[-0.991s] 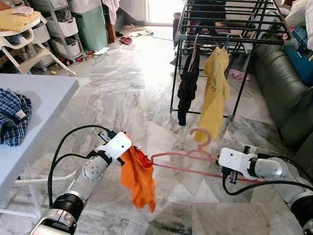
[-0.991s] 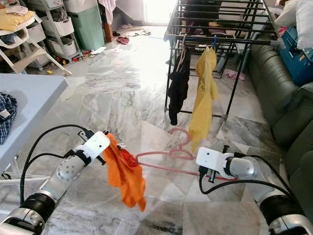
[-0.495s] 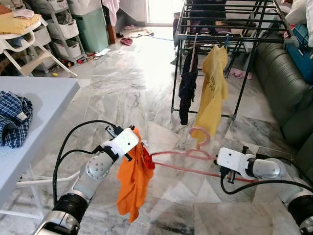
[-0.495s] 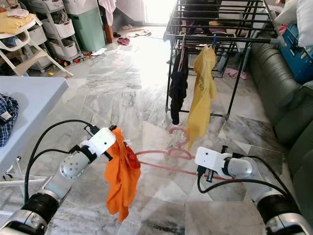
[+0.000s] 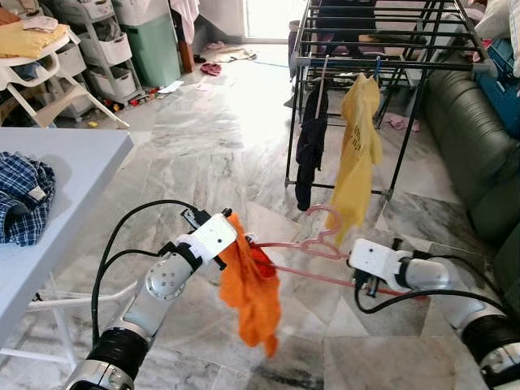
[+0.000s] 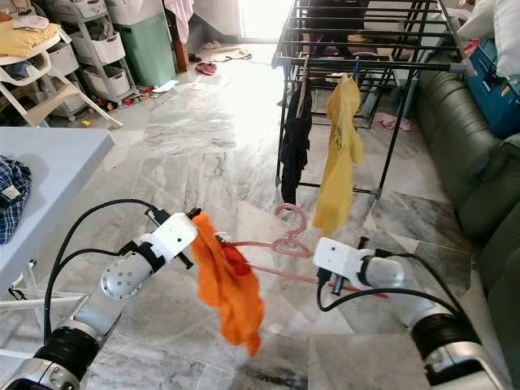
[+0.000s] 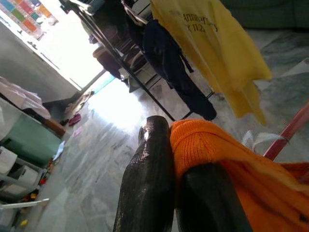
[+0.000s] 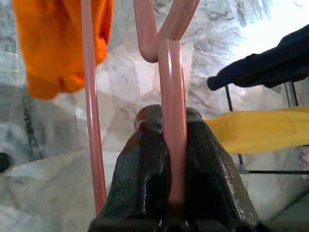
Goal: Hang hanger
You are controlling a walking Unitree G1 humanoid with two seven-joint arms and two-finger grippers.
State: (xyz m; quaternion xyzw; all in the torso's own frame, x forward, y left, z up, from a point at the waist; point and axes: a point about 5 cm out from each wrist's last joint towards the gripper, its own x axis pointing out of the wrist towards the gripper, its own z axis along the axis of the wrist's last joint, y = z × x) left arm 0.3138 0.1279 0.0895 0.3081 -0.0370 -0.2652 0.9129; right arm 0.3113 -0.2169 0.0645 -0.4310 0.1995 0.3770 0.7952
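A pink plastic hanger [image 5: 313, 244] lies level between my two arms, its hook pointing toward the black drying rack [image 5: 382, 49]. My right gripper [image 8: 166, 130] is shut on the hanger's shoulder bar. An orange garment [image 5: 252, 288] droops from the hanger's other end. My left gripper [image 7: 169, 174] is shut on that orange cloth [image 7: 217, 154] where it meets the hanger. A black garment [image 5: 311, 138] and a yellow shirt [image 5: 356, 146] hang on the rack's front rail.
A grey table [image 5: 73, 175] with a plaid shirt [image 5: 24, 199] stands at my left. A dark green sofa [image 5: 475, 146] runs along the right. Storage drawers [image 5: 110, 53] and a white chair [image 5: 45, 77] sit at the back left. Open marble floor lies ahead.
Both arms have carried the hanger a little forward toward the rack. The orange garment has swung and now droops to the right under the hanger.
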